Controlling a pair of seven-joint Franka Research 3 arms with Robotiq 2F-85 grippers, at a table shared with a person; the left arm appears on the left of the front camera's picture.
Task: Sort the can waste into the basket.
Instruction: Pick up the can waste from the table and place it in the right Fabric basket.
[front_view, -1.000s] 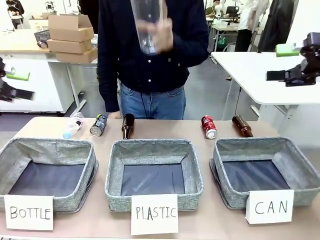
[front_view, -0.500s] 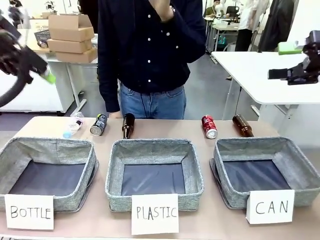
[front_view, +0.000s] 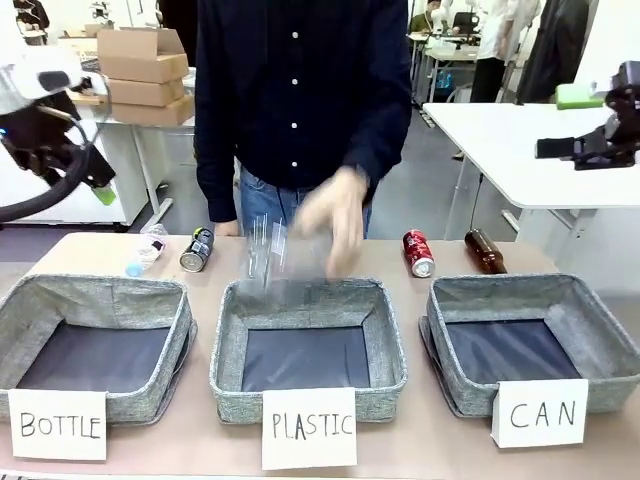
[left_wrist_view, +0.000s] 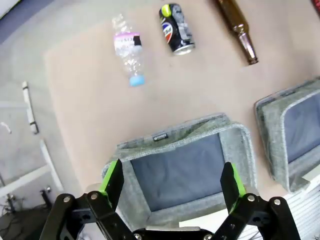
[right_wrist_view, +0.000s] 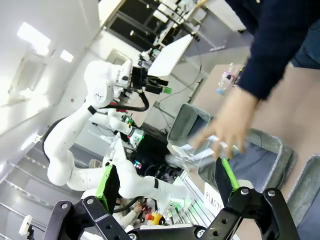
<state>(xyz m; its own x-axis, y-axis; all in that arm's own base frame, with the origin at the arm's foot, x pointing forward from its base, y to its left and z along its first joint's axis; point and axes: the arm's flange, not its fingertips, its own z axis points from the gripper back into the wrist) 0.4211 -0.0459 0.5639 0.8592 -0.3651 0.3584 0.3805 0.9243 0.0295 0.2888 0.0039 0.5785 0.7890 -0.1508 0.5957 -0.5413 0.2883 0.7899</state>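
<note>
A crushed clear bottle (front_view: 146, 249) lies on the table (front_view: 70, 258) beyond the BOTTLE basket (front_view: 90, 292).

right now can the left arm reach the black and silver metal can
Probably yes: the left tool hangs open above that end, the black and silver metal can lies uncovered, and the person's hand is over the middle grey fabric basket.

hand (front_view: 335, 225), person's: a second ago high before the chest, gripping a bottle; half a second ago higher yet, at the collar; now low and motion-blurred over the far rim of the PLASTIC basket (front_view: 300, 293).
clear bottle (front_view: 265, 255): formerly upright in that hand at the picture's top; now a blurred streak just left of the hand, at the same rim.
left gripper (front_view: 97, 183): lowered and moved inward from the left picture edge; blurred mid-swing half a second ago, now sharp and slightly lower.
</note>
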